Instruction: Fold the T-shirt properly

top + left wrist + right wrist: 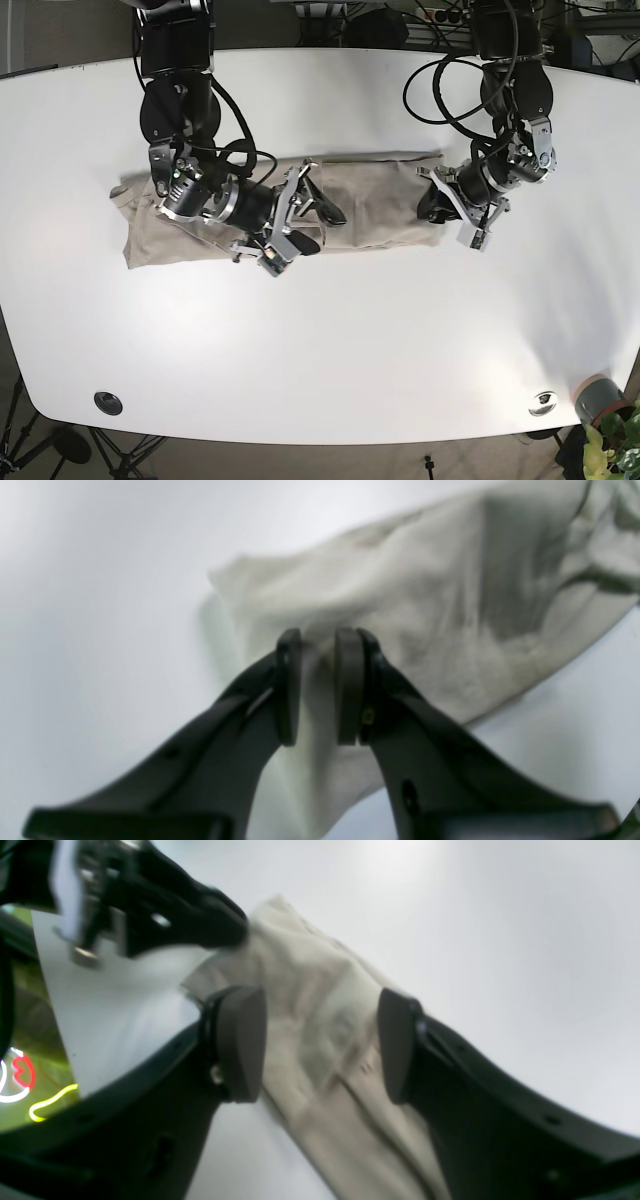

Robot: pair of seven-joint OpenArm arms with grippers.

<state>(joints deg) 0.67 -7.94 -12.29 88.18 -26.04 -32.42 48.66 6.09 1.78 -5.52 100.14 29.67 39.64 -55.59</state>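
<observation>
**Base view: beige T-shirt lies as a long band under both arms**

Base view, left to right: the right gripper (318, 218) hangs over the middle of the beige T-shirt (375, 200), which lies as a long, narrow band on the white tabletop (330, 340). Its fingers (330, 212) are spread apart, with nothing held between them. The cloth runs out past these fingers on both sides, its bunched end lying behind them beneath the right arm's wrist. Farther right, the left gripper (432, 205) sits at the shirt's other end, right at the edge of the cloth.

Left wrist view: the left gripper (318, 686) has its two fingers (289, 685) drawn close, a narrow gap between them, and a fold of the T-shirt (425, 600) passes up through that gap, so the cloth is pinched. The rest of the fabric spreads away beyond the fingertips, toward the upper right, over the tabletop (100, 580).

Right wrist view: the right gripper (320, 1042) stands partly open, and the T-shirt (310, 990) lies between and below its fingers (240, 1040), touching neither as far as the blur allows. Beyond the fingertips, at the far end of the cloth, the left gripper (235, 935) meets the fabric's edge.
</observation>
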